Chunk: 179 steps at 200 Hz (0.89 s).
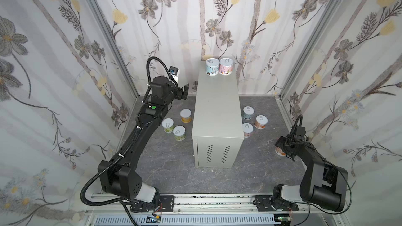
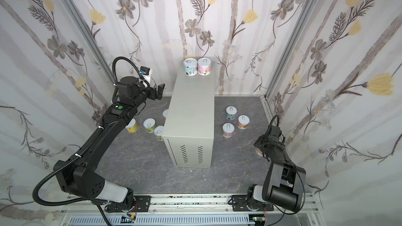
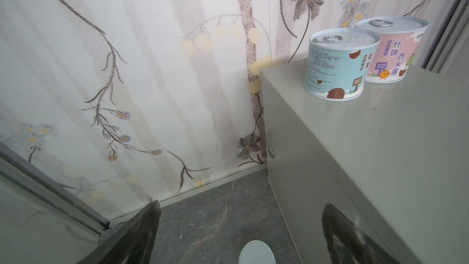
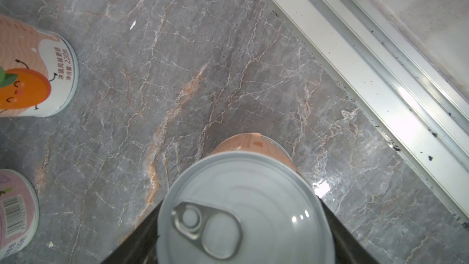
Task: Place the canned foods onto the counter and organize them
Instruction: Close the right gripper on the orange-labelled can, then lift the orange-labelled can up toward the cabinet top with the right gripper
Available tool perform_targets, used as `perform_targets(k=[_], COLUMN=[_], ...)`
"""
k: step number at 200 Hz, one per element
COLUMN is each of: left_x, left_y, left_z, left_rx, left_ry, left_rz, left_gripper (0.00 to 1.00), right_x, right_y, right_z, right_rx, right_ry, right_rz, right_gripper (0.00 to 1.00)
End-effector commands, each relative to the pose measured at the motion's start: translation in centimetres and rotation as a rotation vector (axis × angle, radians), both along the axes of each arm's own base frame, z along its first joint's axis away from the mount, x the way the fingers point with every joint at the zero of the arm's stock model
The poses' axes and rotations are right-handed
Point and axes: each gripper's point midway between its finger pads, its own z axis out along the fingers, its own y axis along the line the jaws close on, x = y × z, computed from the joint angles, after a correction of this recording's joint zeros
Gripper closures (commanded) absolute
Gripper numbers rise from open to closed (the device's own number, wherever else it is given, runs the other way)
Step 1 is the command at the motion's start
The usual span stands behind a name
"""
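Note:
The counter (image 1: 217, 105) (image 2: 191, 109) (image 3: 380, 148) stands mid-floor. At its far end a pale blue can (image 1: 212, 67) (image 2: 190, 67) (image 3: 337, 64) and a pink can (image 1: 226, 66) (image 2: 204, 66) (image 3: 390, 52) stand side by side. My left gripper (image 1: 182, 92) (image 2: 157, 92) (image 3: 241, 209) hangs open and empty beside the counter's left face. Low at the right, my right gripper (image 1: 281, 146) (image 2: 261, 146) (image 4: 241, 224) is shut on an upright orange can (image 1: 279, 151) (image 2: 258, 151) (image 4: 243, 212) on the floor, a finger against each side.
Left of the counter, floor cans: orange-yellow (image 1: 186, 115), two green (image 1: 168, 125) (image 1: 179, 133), yellow (image 2: 132, 126). Right of it: blue (image 1: 248, 113), orange (image 1: 261, 122) (image 4: 30, 72), pink (image 1: 247, 130) (image 4: 15, 212). Patterned walls close three sides; a metal rail (image 4: 380, 72) runs near the held can.

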Motion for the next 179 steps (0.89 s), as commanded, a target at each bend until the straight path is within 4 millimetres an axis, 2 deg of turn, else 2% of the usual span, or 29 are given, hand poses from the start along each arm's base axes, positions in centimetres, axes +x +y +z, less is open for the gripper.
perform_targets(k=[1, 22, 25, 45, 69, 100, 124, 153, 179], left_x=[-0.6, -1.4, -1.5, -2.4, -3.2, -4.5, -5.7, -7.5, -8.6], left_y=[0.4, 0.4, 0.4, 0.5, 0.3, -0.6, -1.7, -2.7, -3.9], left_z=[1.1, 1.6, 1.6, 1.9, 2.0, 1.7, 1.7, 2.8, 3.8], left_rx=[0.02, 0.03, 0.031, 0.034, 0.043, 0.054, 0.06, 0.061, 0.047], left_ry=[-0.034, -0.043, -0.044, -0.054, -0.059, -0.041, -0.036, -0.066, -0.051], left_rz=[0.006, -0.008, -0.012, -0.021, -0.043, -0.119, -0.203, -0.294, -0.379], left_gripper=[0.0, 0.0, 0.0, 0.0, 0.0, 0.0, 0.0, 0.0, 0.0], right_x=[0.1, 0.0, 0.7, 1.1, 2.2, 3.6, 4.4, 5.0, 5.2], right_y=[0.4, 0.6, 0.4, 0.7, 1.9, 3.5, 5.4, 8.5, 11.7], right_z=[1.1, 2.1, 3.2, 5.1, 8.4, 14.2, 19.4, 25.8, 30.6], right_rx=[-0.005, -0.005, -0.014, -0.006, 0.031, 0.033, 0.002, -0.018, -0.029], right_ry=[0.001, 0.011, -0.011, -0.019, -0.06, -0.12, -0.175, -0.247, -0.305], right_rz=[0.057, 0.087, 0.093, 0.119, 0.2, 0.303, 0.387, 0.496, 0.591], right_gripper=[0.51, 0.54, 0.54, 0.55, 0.55, 0.57, 0.58, 0.57, 0.57])
